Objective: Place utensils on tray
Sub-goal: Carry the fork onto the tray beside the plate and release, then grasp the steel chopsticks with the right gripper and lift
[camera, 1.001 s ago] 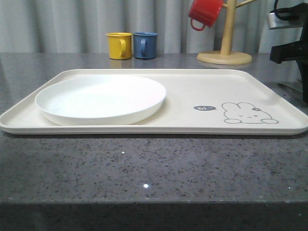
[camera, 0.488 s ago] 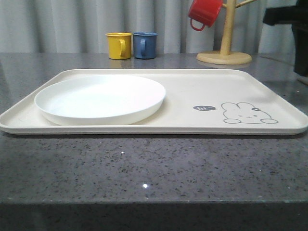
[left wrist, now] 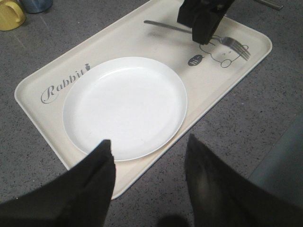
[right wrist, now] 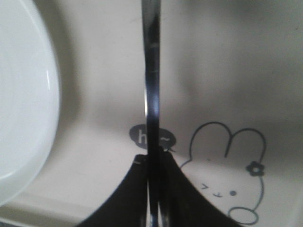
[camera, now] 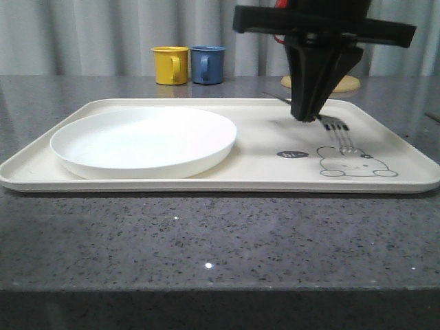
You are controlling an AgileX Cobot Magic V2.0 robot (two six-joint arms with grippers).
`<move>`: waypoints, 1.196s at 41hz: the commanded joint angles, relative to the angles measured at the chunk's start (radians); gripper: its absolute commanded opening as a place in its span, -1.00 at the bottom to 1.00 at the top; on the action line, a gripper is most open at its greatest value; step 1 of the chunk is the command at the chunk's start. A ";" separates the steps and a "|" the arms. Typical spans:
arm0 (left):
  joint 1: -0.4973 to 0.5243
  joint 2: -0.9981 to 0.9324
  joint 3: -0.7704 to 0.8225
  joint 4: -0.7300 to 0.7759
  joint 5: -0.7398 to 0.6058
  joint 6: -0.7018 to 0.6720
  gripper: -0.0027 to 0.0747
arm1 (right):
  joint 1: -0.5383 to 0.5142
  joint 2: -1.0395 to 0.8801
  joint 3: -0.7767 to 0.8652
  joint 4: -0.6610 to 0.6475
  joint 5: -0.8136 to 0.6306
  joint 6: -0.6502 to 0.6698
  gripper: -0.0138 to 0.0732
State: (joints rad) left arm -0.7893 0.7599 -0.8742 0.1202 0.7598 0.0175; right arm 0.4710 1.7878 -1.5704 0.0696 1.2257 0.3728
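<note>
You can read "Rabbit" in grey script on the tray, and "hi~" in the dark speech bubble beside its rabbit drawing.

I see white plate left of centre, yellow mug and blue mug upper centre-left, grey countertop below

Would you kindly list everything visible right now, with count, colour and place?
tray: one, cream, on the grey counter.
plate: one, white, on the tray's left half.
fork: one, silver, over the tray's rabbit drawing, held by the right pincer.
mugs: one yellow, one blue, side by side at the back.
mug stand: one, wooden, back right.
right pincer: black, shut on the fork.
left pincer: black, open, above the tray's near edge.
</note>
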 commanded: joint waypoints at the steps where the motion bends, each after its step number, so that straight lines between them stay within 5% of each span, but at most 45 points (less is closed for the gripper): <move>1: -0.008 -0.006 -0.025 0.005 -0.072 -0.010 -0.06 | 0.005 -0.014 -0.036 -0.002 -0.029 0.132 -0.76; 15: -0.008 -0.006 -0.025 0.005 -0.072 -0.010 -0.06 | 0.006 0.036 -0.036 0.013 -0.114 0.227 -0.72; 25: -0.008 -0.006 -0.025 0.005 -0.072 -0.010 -0.06 | 0.006 0.030 -0.036 -0.002 -0.115 0.225 -0.17; 42: -0.008 -0.006 -0.025 0.005 -0.072 -0.010 -0.06 | -0.007 -0.139 -0.032 -0.232 0.013 0.005 -0.14; 49: -0.008 -0.006 -0.025 0.005 -0.072 -0.010 -0.06 | -0.116 -0.212 0.005 -0.226 0.035 -0.089 -0.14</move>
State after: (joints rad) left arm -0.7893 0.7599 -0.8742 0.1202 0.7591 0.0169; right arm 0.4130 1.6483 -1.5620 -0.1242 1.2255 0.3390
